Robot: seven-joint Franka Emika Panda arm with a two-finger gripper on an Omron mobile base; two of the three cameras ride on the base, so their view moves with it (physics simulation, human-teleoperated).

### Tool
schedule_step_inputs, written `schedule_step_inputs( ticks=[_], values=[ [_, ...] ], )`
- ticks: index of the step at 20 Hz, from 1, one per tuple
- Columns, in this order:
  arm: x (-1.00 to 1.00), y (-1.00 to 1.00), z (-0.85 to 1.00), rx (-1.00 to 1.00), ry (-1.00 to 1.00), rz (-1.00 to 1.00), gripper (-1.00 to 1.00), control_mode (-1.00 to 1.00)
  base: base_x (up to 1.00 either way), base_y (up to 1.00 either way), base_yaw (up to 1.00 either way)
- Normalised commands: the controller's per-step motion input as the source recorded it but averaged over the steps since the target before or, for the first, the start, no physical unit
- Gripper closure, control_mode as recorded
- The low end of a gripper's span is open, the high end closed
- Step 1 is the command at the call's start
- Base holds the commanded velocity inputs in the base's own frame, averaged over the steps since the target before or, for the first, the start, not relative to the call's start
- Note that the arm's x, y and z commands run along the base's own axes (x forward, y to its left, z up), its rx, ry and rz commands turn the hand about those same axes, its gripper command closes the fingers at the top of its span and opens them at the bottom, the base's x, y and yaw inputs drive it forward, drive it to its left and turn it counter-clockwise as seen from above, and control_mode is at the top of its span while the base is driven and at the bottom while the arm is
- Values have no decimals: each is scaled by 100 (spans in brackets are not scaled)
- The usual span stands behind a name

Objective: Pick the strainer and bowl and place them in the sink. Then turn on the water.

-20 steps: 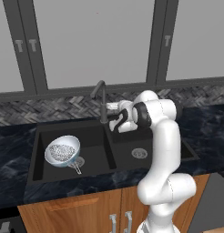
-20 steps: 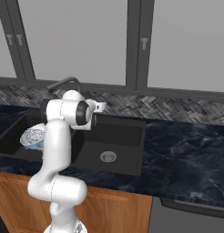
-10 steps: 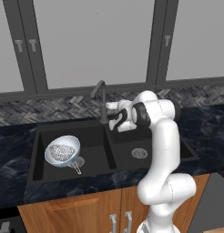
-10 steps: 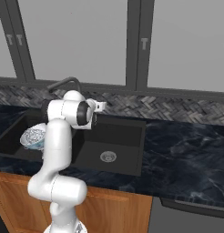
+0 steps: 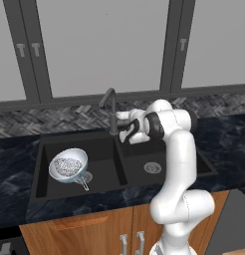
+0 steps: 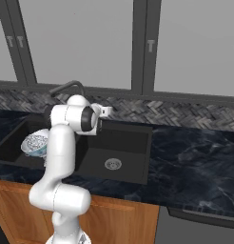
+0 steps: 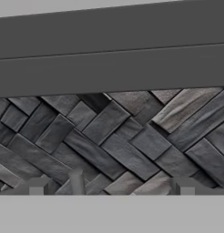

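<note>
- Down in the left basin of the sink [image 5: 45, 191], the bowl [image 5: 68, 165] sits tilted with the strainer [image 5: 67, 166] nested inside it — both are already where the task wants them.
- Between a second ago and now I see little shifted: the arm holds nearly the same pose, and bowl and strainer lie as they did. No blue stream falls from the faucet [image 5: 110, 107], so I judge the placing done and the water step not yet done.
- Behind the sink, the gripper [image 5: 125, 127] hangs just right of the faucet's stem; its jaws are spread wide and hold nothing. From the hand camera I face the herringbone backsplash [image 7: 118, 141] and the dark window sill [image 7: 109, 54] above it.
- The strainer's thin handle pokes out from under the bowl's near rim, toward the near right — its long axis runs roughly far-left to near-right.
- The faucet's gooseneck arcs left, its spout over the left basin, above the bowl.
- My next concern is the faucet's handle; I cannot make it out clearly.
</note>
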Motion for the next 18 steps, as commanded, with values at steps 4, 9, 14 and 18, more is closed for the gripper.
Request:
schedule_step_inputs(
  ticks=[4,9,14,18],
  values=[
    [0,-21,0,0,0,0,-100,-100,0,0,0],
    [0,-24,0,0,0,0,-100,-100,0,0,0],
    [2,-23,0,0,0,0,-100,-100,0,0,0],
    [1,-30,0,1,0,0,-100,-100,0,0,0]
  ],
)
